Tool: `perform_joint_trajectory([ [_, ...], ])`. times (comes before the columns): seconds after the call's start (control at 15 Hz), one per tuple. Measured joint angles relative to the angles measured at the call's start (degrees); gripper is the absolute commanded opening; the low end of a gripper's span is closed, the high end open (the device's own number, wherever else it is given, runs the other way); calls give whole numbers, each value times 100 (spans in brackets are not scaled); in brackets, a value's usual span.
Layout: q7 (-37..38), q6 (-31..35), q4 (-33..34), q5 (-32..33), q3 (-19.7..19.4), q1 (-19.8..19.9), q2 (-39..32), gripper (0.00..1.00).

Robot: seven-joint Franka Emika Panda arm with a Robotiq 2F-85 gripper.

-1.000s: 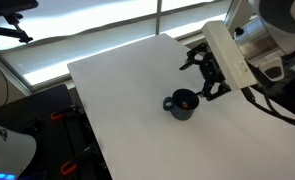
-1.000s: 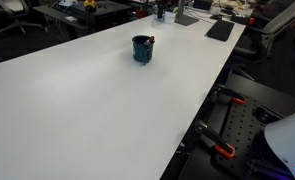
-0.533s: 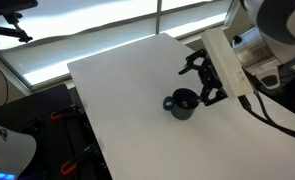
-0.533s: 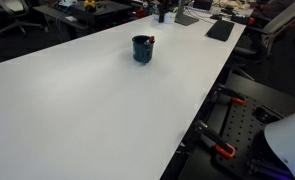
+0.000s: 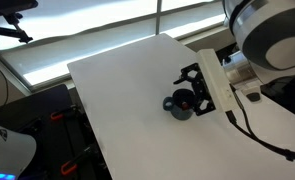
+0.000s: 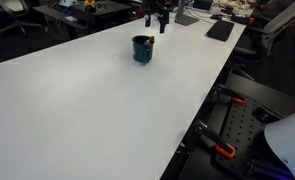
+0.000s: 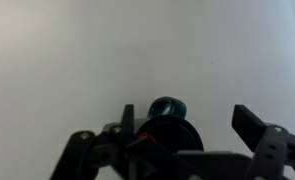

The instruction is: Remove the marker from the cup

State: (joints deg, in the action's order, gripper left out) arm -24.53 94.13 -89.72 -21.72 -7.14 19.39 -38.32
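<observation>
Currently we find the gripper (image 5: 192, 88) with its 2 fingers spread wide and gripping nothing, hovering just above the cup (image 5: 178, 106) on the white table (image 5: 117, 90); the marker (image 6: 150, 41) rests inside the cup, leaning at its rim

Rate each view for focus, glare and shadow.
Wrist view: soft and out of focus, the gripper a dark silhouette, the cup blurred. In an exterior view the table reads flat white below a bright window strip. In an exterior view the table is evenly lit, the cup small, with little shadow.
</observation>
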Motion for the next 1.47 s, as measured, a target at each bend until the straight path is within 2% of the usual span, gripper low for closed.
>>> perform_joint_trajectory([
  [0.73, 0, 14, 291, 126, 6, 206, -115, 100],
  [1.47, -8, 13, 374, 126, 99, 242, -255, 100],
])
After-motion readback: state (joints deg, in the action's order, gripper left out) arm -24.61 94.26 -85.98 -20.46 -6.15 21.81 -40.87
